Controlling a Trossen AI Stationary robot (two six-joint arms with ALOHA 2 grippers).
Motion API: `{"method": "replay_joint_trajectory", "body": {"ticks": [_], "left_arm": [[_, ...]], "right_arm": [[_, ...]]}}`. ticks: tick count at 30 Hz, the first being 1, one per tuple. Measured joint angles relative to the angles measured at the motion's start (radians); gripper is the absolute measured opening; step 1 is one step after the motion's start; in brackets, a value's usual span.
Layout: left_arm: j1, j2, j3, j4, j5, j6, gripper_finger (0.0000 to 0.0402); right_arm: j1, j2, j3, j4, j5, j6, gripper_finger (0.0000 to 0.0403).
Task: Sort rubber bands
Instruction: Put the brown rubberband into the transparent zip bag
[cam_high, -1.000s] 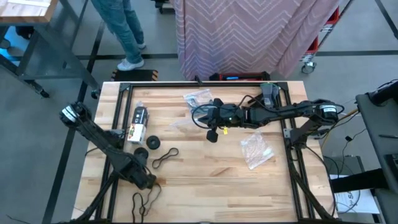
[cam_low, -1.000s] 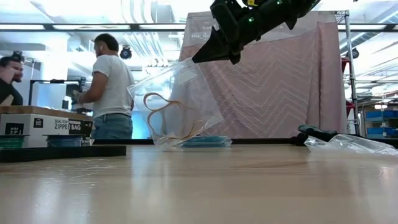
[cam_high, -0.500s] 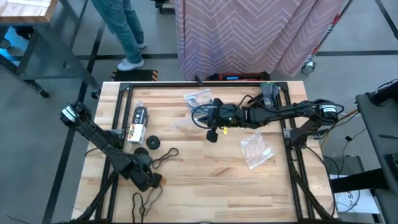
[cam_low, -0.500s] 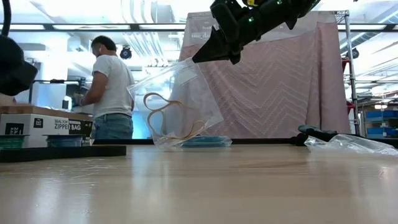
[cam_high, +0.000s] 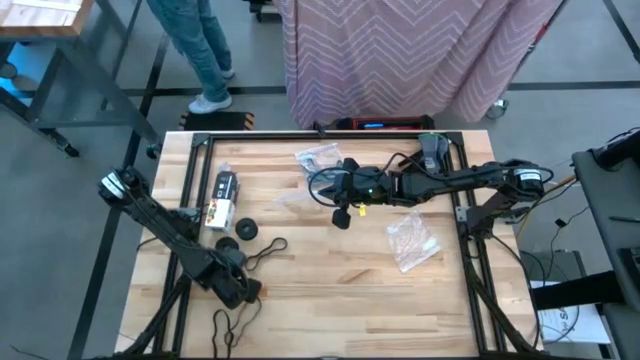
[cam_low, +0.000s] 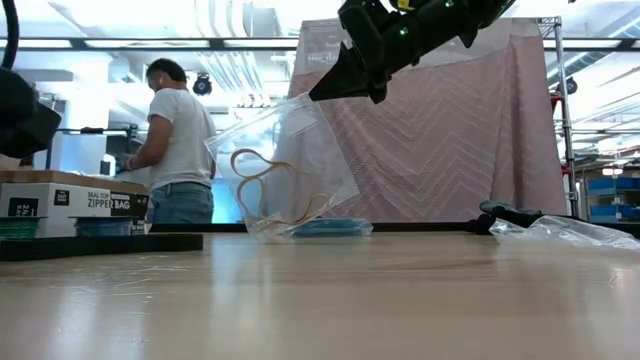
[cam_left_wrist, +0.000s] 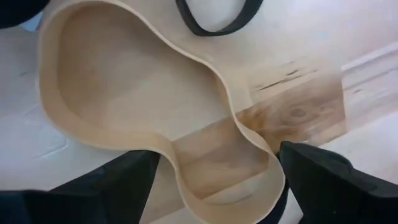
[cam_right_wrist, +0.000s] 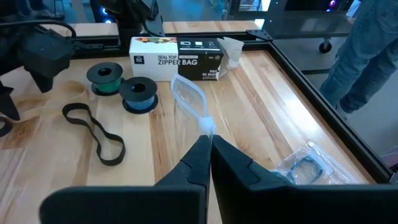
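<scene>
Centrally, 2 arms work over the wooden surface (cam_high: 330, 270). Nearest, the left claw (cam_left_wrist: 214, 186) hangs fully spread just above a tan band (cam_left_wrist: 155, 134) lying flat, its fingers (cam_left_wrist: 323, 180) either side of one lobe, holding nothing. A black band (cam_high: 265, 252) lies just beyond, beside 2 spools (cam_right_wrist: 121, 84) and a bag box (cam_right_wrist: 177, 51). Farther back, the right claw (cam_right_wrist: 207, 134) is pinched tight on a clear bag (cam_low: 285, 170), lifted, with another tan band (cam_low: 272, 185) inside.
</scene>
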Motion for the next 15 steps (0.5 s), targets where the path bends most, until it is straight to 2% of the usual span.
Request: {"method": "replay_joint_trajectory", "body": {"ticks": [7, 10, 15], "left_arm": [[0.014, 0.069, 0.046, -0.045, 0.012, 0.085, 0.0293], [0.021, 0.082, 0.078, -0.068, 0.012, 0.128, 0.0257], [0.028, 0.122, 0.145, -0.141, 0.008, 0.191, 0.0175]], "right_arm": [[0.000, 0.000, 0.000, 0.001, 0.000, 0.000, 0.0000], [0.000, 0.000, 0.000, 0.001, 0.000, 0.000, 0.0000], [0.000, 0.000, 0.000, 0.006, 0.000, 0.000, 0.0000]]}}
